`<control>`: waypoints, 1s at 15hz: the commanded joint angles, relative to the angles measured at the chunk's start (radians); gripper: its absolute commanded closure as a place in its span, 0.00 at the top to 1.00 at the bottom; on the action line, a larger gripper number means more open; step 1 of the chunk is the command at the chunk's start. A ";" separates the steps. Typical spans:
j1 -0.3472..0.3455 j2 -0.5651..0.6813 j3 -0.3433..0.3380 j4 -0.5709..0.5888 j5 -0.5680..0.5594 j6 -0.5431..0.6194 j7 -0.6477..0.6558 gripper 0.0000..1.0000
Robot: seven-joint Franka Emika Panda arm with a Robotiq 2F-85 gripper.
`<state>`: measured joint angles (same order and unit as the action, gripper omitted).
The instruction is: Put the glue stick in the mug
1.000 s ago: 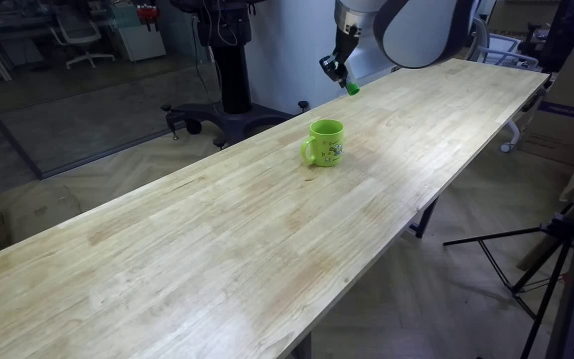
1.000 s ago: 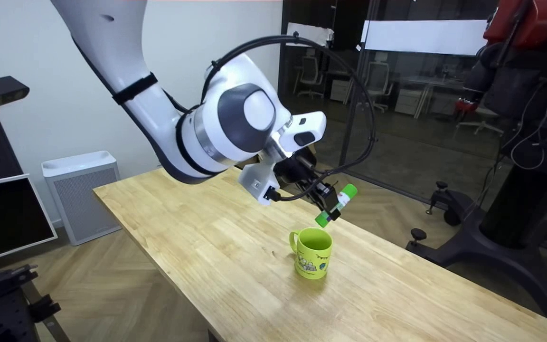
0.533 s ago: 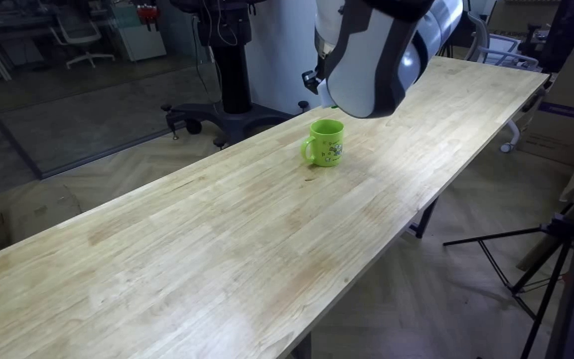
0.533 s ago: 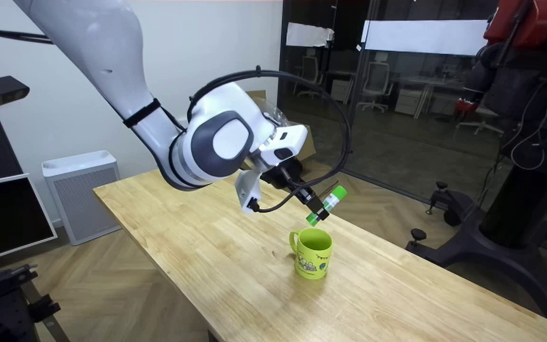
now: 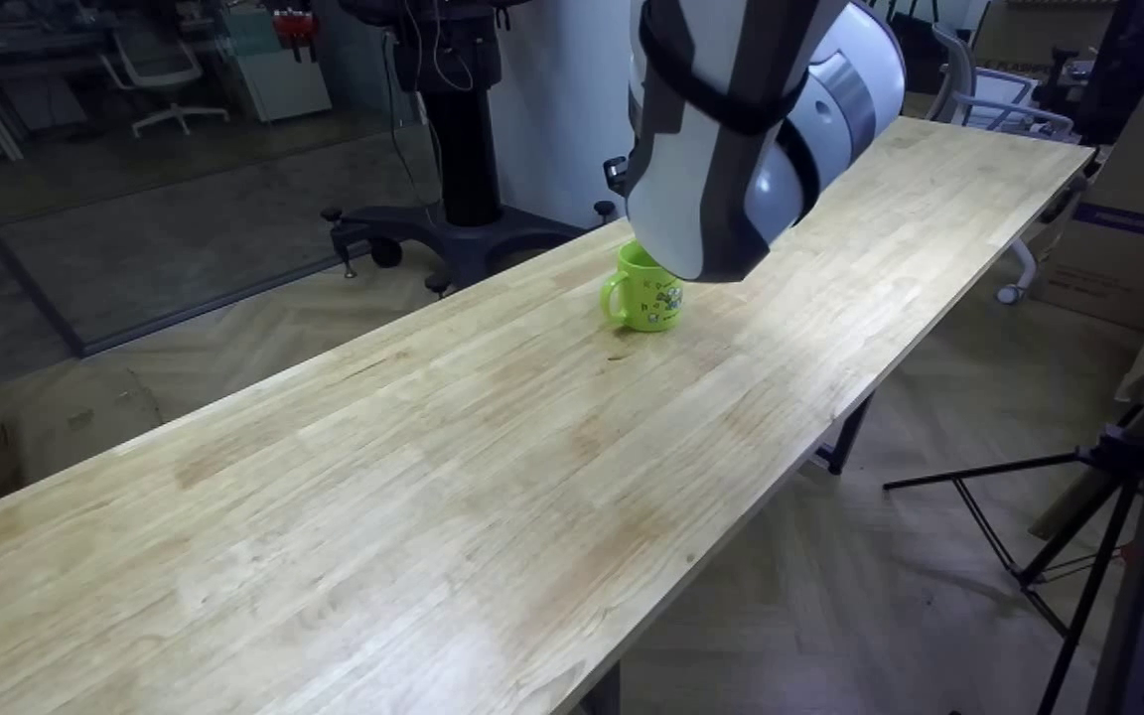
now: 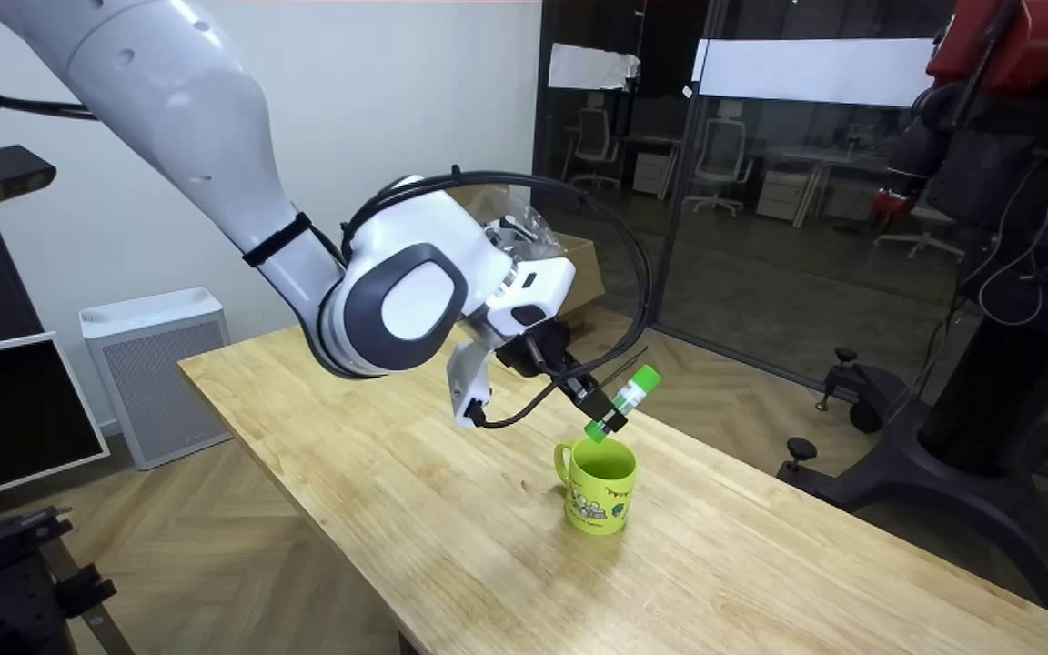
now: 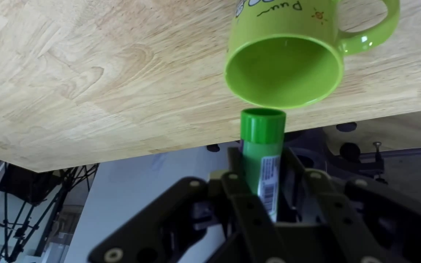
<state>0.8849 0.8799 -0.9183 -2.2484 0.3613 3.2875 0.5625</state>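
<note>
The black two-fingered claw [image 7: 261, 166] is closed down to the width of the slim green cylindrical glue stick [image 7: 262, 129], which it grips with a finger along each side. In an exterior view the stick tilts across the fingertips, its bright green upper end [image 6: 645, 378] jutting above them and its darker lower end just below. Between the fingers, the wrist view shows a white label [image 7: 269, 179] with a barcode, the print too small to read. Just below the claw, the shiny lime-green cup-shaped mug [image 7: 287, 25] stands upright on the long pale wooden table [image 6: 469, 564]; the stick's lower end is near the rim, outside the opening (whether the two touch, I cannot tell). On the mug's wall, beyond the fingertips, short lettering [image 7: 283, 8], upside down in the wrist view and not surely legible, sits beside a little orange sun [image 7: 318, 15]. In an exterior view the white arm [image 5: 676, 199] hides most of the claw.
</note>
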 commanded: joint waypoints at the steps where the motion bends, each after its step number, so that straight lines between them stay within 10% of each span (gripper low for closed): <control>1: -0.028 0.005 0.025 0.017 0.061 0.026 -0.054 0.07; 4: -0.047 -0.005 0.047 0.016 0.090 0.039 -0.081 0.07; 5: -0.053 -0.007 0.053 0.016 0.095 0.040 -0.088 0.54; 15: -0.083 -0.036 0.086 0.018 0.131 0.009 -0.127 1.00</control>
<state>0.8187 0.8815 -0.8482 -2.2389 0.4735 3.3282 0.4725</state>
